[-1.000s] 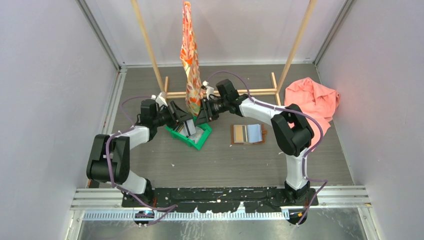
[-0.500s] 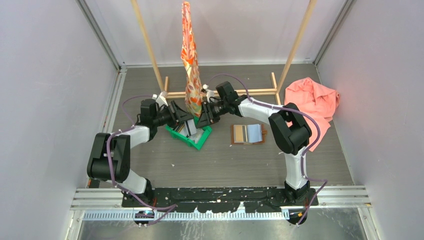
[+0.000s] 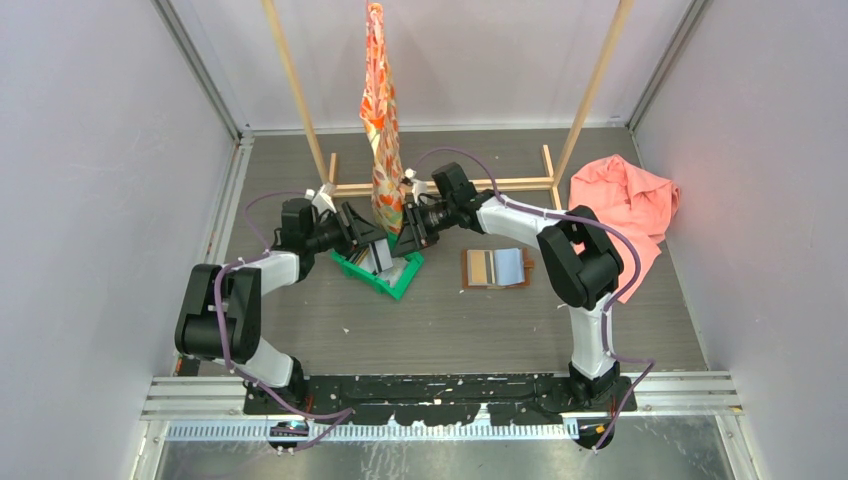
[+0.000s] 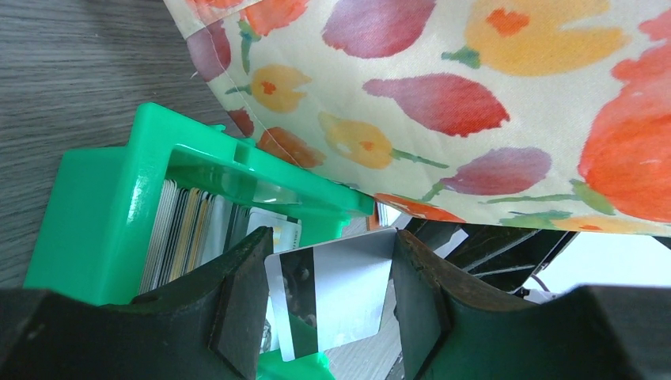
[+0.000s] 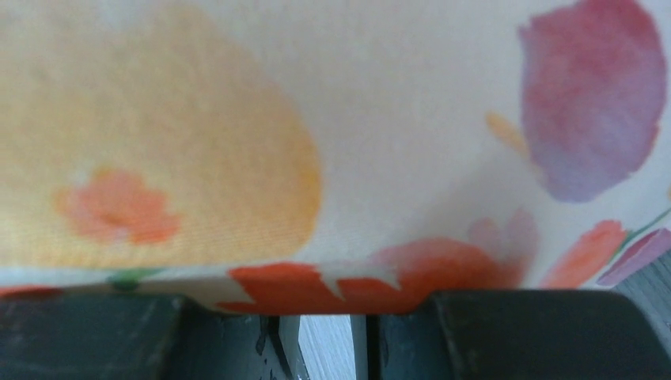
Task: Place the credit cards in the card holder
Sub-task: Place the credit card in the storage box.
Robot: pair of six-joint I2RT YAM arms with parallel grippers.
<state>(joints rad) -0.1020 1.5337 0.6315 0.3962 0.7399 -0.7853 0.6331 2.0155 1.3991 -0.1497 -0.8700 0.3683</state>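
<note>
In the left wrist view my left gripper [image 4: 328,297] is shut on a silvery grey credit card [image 4: 356,277] with a dark stripe, its edges pressed between both fingers. It hovers over the green bin [image 4: 95,229], where several more credit cards [image 4: 178,233] stand on edge. From above, the left gripper [image 3: 367,248] and right gripper [image 3: 404,237] face each other over the bin [image 3: 400,280]. The right gripper [image 5: 320,324] shows a narrow gap and nothing in it; cloth hides its tips. The brown card holder [image 3: 497,267] lies open to the right.
A hanging floral cloth [image 3: 380,120] drapes down between the two grippers and fills the right wrist view [image 5: 316,142]. A wooden rack [image 3: 440,185] stands behind. A pink cloth [image 3: 625,205] lies at the far right.
The right arm has stayed almost in place and its jaws have narrowed a little. The left gripper and its card have stayed in place.
</note>
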